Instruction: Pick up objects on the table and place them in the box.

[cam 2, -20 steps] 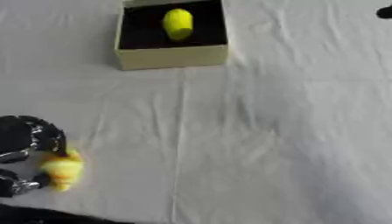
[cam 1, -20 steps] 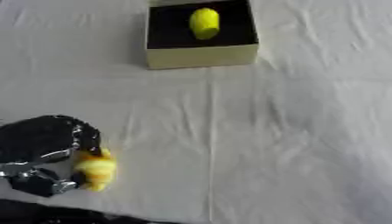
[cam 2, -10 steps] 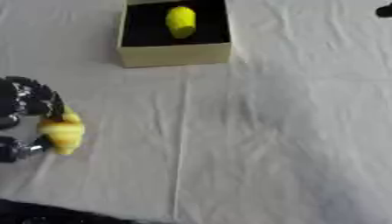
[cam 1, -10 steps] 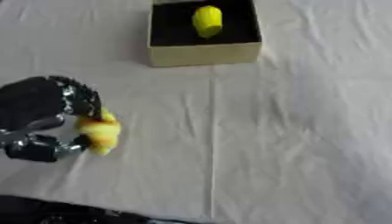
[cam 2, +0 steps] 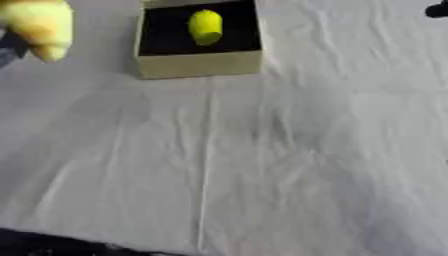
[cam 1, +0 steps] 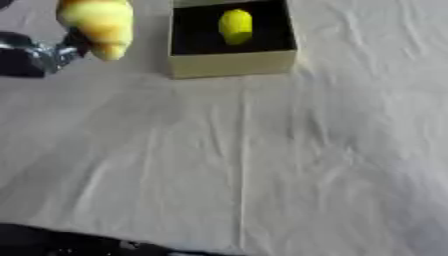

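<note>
The left hand (cam 1: 35,52) has climbed from the near left part of the table (cam 1: 262,165) to its far left, just beside the box (cam 1: 229,64). Its fingers are still curled round a yellow toy (cam 1: 98,25), carried clear of the cloth. The box sits at the far edge with a yellow-green lump (cam 1: 234,26) already inside. The right hand is out of sight but for a dark fingertip at the top right edge. The lift looks done; what remains is moving over the opening and letting go.
</note>
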`<state>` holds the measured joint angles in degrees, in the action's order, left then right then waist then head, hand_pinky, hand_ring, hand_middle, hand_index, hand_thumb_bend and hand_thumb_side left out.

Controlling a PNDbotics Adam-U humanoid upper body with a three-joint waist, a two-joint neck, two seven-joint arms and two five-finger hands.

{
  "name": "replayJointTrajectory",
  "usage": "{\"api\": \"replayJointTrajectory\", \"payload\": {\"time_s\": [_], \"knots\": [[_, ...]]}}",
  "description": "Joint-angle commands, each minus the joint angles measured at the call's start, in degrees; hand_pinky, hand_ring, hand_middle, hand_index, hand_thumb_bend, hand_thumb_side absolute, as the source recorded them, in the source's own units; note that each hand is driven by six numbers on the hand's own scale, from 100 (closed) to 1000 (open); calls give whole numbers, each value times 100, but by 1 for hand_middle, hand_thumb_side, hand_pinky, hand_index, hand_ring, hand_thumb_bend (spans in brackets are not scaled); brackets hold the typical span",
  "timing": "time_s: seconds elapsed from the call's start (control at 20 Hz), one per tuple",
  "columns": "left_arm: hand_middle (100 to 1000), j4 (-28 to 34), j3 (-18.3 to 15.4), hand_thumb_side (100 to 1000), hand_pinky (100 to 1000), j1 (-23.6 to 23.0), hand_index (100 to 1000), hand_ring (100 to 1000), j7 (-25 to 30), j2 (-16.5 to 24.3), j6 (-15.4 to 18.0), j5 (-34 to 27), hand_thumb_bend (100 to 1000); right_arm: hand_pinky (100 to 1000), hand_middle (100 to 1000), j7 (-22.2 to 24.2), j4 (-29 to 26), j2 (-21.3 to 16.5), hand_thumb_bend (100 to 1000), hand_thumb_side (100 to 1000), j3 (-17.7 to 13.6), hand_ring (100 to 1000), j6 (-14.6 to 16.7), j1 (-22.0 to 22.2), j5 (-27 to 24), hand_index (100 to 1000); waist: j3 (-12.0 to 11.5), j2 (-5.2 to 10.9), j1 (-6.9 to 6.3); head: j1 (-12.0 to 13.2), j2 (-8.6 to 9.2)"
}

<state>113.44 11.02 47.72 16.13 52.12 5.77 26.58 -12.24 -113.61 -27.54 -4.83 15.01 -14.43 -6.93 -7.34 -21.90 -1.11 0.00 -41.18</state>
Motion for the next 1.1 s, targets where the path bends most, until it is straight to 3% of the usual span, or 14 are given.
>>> {"api": "replayJointTrajectory", "payload": {"time_s": [0.05, 0.35, 0.7, 0.9, 1.1], "knots": [[577, -379, 65, 100, 688, 526, 567, 674, 193, -271, -234, -32, 100, 854, 675, 33, -98, -160, 100, 640, 7, 652, 11, -84, -36, 773, 45, 81, -4, 42, 121], [570, -1760, 271, 100, 682, 1326, 559, 665, 212, -1171, -9, 255, 100, 855, 675, 61, -98, -107, 100, 642, 20, 652, 28, -191, -71, 773, 236, -27, 37, 3, 342], [568, -3505, 355, 100, 686, 1840, 562, 664, 87, -2042, 409, 847, 100, 855, 674, 106, -98, -34, 100, 642, 48, 652, 17, -309, -153, 773, 393, -104, 81, 94, 495], [570, -4138, 345, 100, 687, 1944, 565, 664, -29, -2305, 657, 1155, 100, 855, 674, 128, -98, -15, 100, 643, 51, 652, 12, -342, -187, 773, 461, -133, 90, 82, 665], [570, -4451, 336, 100, 687, 1949, 566, 665, -59, -2451, 802, 1329, 100, 856, 673, 138, -98, 3, 100, 644, 57, 652, 1, -374, -218, 772, 489, -145, 84, 83, 704]]}}
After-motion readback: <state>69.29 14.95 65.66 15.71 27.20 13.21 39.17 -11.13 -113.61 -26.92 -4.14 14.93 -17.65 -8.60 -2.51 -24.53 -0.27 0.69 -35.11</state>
